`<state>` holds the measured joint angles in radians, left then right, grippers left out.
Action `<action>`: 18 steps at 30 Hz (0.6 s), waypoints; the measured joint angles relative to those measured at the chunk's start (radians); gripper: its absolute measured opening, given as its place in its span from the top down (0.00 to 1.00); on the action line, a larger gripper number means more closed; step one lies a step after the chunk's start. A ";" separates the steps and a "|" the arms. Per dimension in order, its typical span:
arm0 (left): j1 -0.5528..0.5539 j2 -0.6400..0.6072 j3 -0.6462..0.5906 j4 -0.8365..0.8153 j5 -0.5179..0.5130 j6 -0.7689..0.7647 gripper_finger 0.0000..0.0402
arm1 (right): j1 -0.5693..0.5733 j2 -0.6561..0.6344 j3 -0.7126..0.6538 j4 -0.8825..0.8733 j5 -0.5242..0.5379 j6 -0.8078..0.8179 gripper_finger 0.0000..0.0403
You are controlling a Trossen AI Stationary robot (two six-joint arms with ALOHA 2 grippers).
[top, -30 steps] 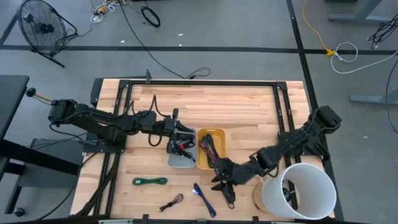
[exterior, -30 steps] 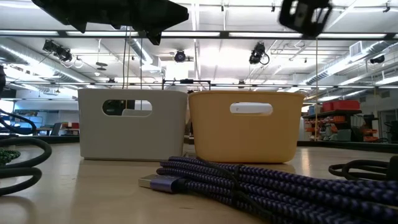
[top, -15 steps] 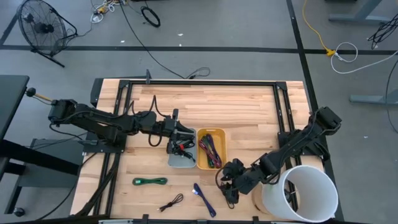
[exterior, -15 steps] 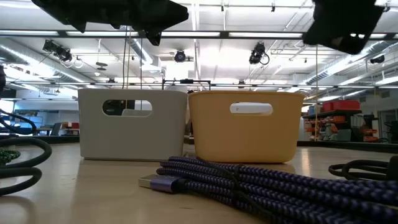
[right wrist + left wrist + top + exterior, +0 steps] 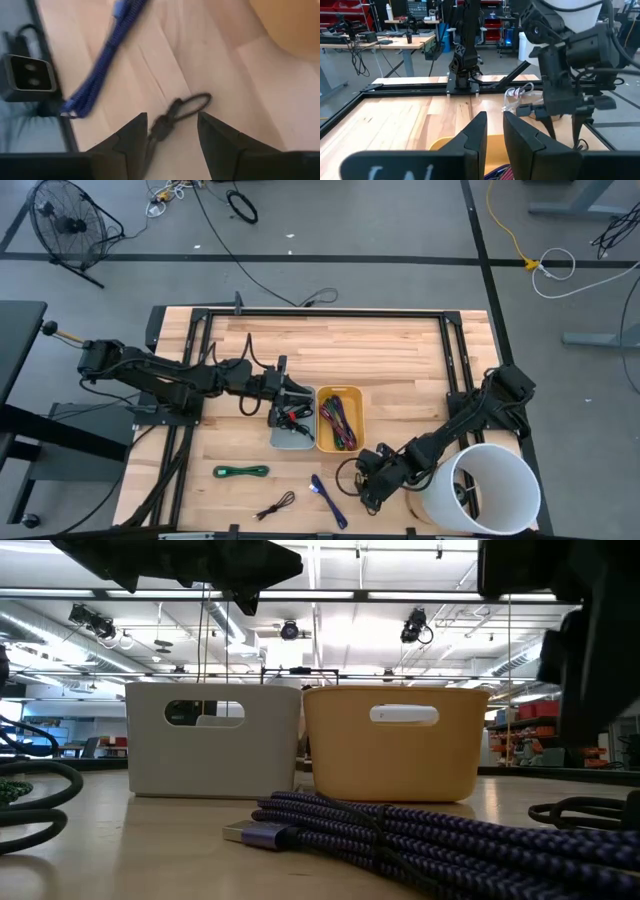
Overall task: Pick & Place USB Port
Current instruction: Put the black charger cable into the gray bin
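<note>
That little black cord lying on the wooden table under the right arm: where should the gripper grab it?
Grip the small black cable at its thick bunched middle, coming straight down from above. It lies flat on the wood, with only a thin loop at one end, and the open right gripper already straddles that bunch.

Grey bin (image 5: 291,425) left of, touching yellow bin (image 5: 340,420)

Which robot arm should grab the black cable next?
The right. Its open hand hangs right over the black cable on the table, fingers either side. The left hand is over the grey bin, farther off.
</note>
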<state>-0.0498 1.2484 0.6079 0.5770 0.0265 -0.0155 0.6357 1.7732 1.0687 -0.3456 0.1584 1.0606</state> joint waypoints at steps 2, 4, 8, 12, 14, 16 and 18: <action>0.000 0.000 0.000 -0.004 0.000 0.000 0.83 | 0.000 0.007 0.000 -0.001 -0.017 0.027 0.57; 0.000 0.000 0.000 -0.006 0.000 0.000 0.83 | 0.000 0.012 0.000 -0.014 -0.026 0.041 0.57; 0.000 0.000 0.000 -0.006 -0.003 0.000 0.83 | 0.000 0.017 0.000 -0.029 -0.028 0.061 0.57; 0.000 0.000 0.000 -0.007 -0.007 0.000 0.83 | 0.004 0.017 0.000 -0.041 -0.028 0.084 0.57; 0.000 0.000 0.000 -0.007 -0.007 0.000 0.83 | 0.008 0.018 0.000 -0.046 -0.028 0.084 0.57; 0.000 0.000 0.000 -0.007 -0.007 0.000 0.83 | 0.013 0.030 0.000 -0.043 -0.034 0.092 0.57; 0.000 0.000 0.000 -0.007 -0.007 0.000 0.83 | 0.014 0.050 0.000 -0.041 -0.053 0.108 0.57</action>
<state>-0.0502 1.2488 0.6079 0.5702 0.0193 -0.0154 0.6498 1.8229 1.0687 -0.3863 0.1050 1.1686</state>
